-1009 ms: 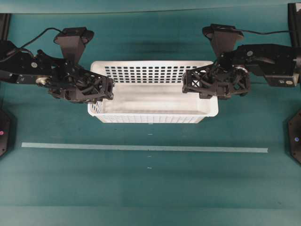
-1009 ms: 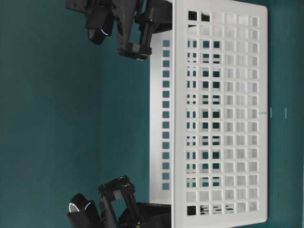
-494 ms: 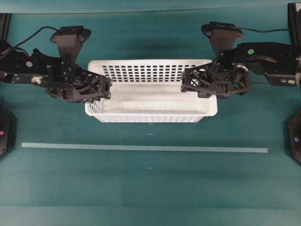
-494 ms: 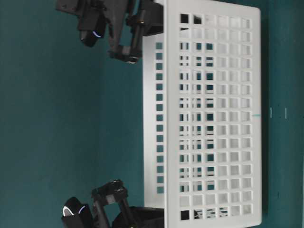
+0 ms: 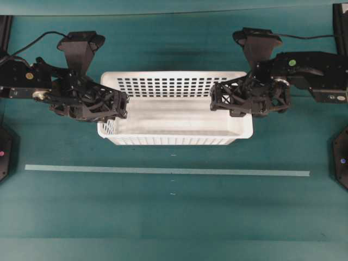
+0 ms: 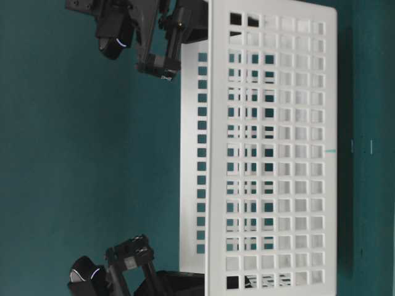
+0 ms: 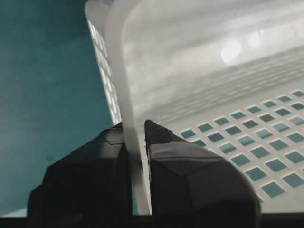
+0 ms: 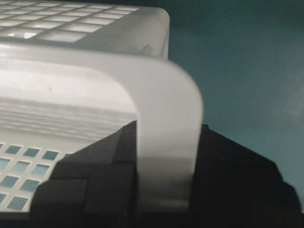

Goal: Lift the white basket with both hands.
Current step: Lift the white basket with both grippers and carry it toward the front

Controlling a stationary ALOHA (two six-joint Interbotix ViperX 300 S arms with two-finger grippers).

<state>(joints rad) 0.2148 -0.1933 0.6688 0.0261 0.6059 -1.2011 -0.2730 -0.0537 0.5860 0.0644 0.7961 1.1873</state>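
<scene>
The white basket (image 5: 174, 114) hangs level between my two grippers, its slotted walls showing in the table-level view (image 6: 271, 154) with a gap of shadow between its floor and the teal table. My left gripper (image 5: 106, 105) is shut on the basket's left rim. In the left wrist view the thin white rim (image 7: 118, 71) runs between the two black fingers of my left gripper (image 7: 135, 130). My right gripper (image 5: 246, 99) is shut on the right rim. The right wrist view has that wider rim (image 8: 166, 109) pinched inside my right gripper (image 8: 166, 137). The basket holds nothing.
A pale tape line (image 5: 163, 170) crosses the teal table in front of the basket. Black arm bases stand at the left edge (image 5: 4, 152) and the right edge (image 5: 341, 163). Both arms reach in from the sides at the back.
The basket has risen further from the table with both grippers still clamped on its rims. It has also drifted slightly left in the overhead view.
</scene>
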